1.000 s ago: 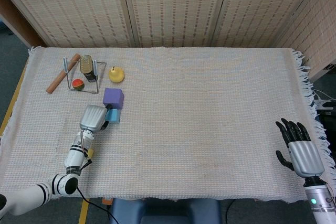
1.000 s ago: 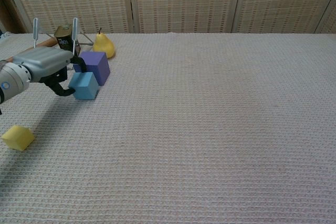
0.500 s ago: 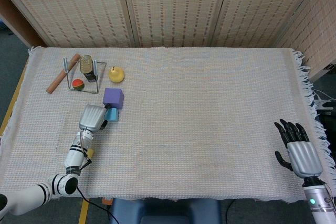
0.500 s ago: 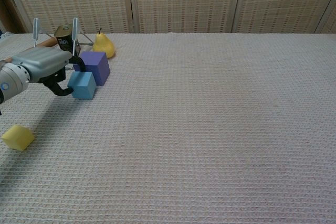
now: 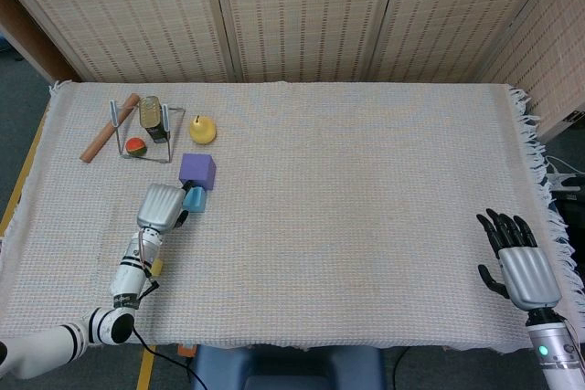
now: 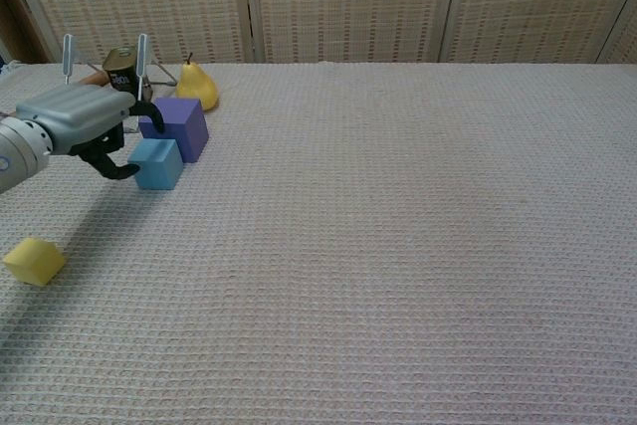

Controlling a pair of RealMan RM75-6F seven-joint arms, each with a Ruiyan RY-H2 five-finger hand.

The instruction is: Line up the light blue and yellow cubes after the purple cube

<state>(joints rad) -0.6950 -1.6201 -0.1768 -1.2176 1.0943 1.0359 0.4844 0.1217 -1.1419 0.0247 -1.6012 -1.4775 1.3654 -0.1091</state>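
Note:
The purple cube [image 5: 197, 171] [image 6: 179, 124] sits at the left of the table. The light blue cube [image 5: 194, 199] [image 6: 159, 163] rests on the cloth right in front of it, touching or nearly touching it. My left hand [image 5: 162, 205] [image 6: 75, 124] hovers just left of the blue cube, its curled fingers [image 6: 117, 164] beside the cube's left face and holding nothing. The yellow cube [image 6: 33, 261] [image 5: 157, 267] lies nearer the front left edge, partly hidden under my forearm in the head view. My right hand [image 5: 519, 267] is spread open at the far right front.
A yellow pear [image 5: 202, 129] [image 6: 197, 85] stands behind the purple cube. Further left are a wire rack [image 5: 164, 139] with a can [image 5: 152, 119], a small red fruit [image 5: 135, 145] and a wooden stick [image 5: 108, 128]. Woven screens close off the back.
My left hand has opened a little beside the light blue cube, which settled flat in front of the purple cube. The right hand has barely shifted.

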